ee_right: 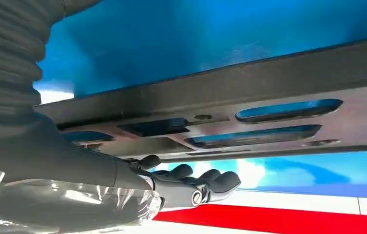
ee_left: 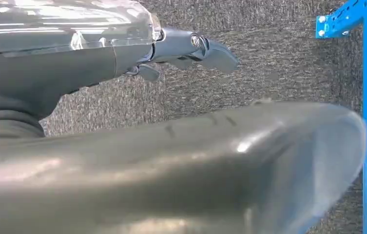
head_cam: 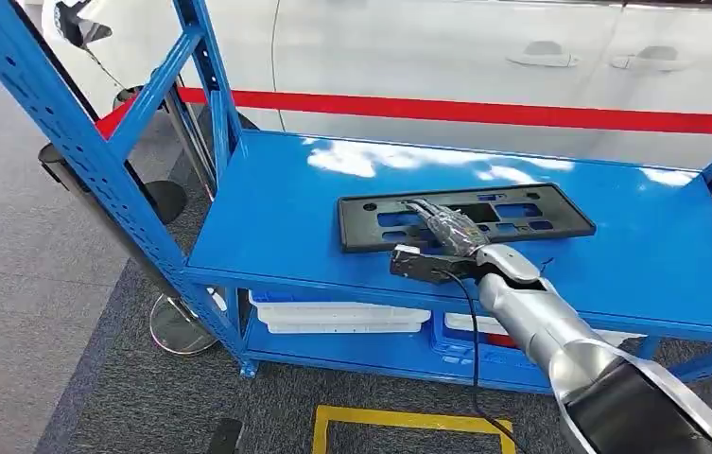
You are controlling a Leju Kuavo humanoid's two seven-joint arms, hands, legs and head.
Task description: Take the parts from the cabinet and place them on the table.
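A flat black plastic part (head_cam: 531, 214) with several slots lies on the top shelf (head_cam: 267, 213) of the blue cabinet. My right hand (head_cam: 449, 232) reaches over the shelf's front edge and rests on the part's left half, fingers stretched out flat across it. In the right wrist view the part (ee_right: 269, 92) runs close along my fingers (ee_right: 191, 183), which lie spread and grip nothing that I can see. My left hand (ee_left: 186, 48) hangs over grey carpet, fingers loosely apart and empty.
White and blue trays (head_cam: 342, 317) sit on the lower shelf. A white car (head_cam: 446, 57) with a red barrier belt in front of it stands right behind the cabinet. Blue uprights (head_cam: 68, 123) rise at the left. A yellow floor mark (head_cam: 399, 419) lies before the cabinet.
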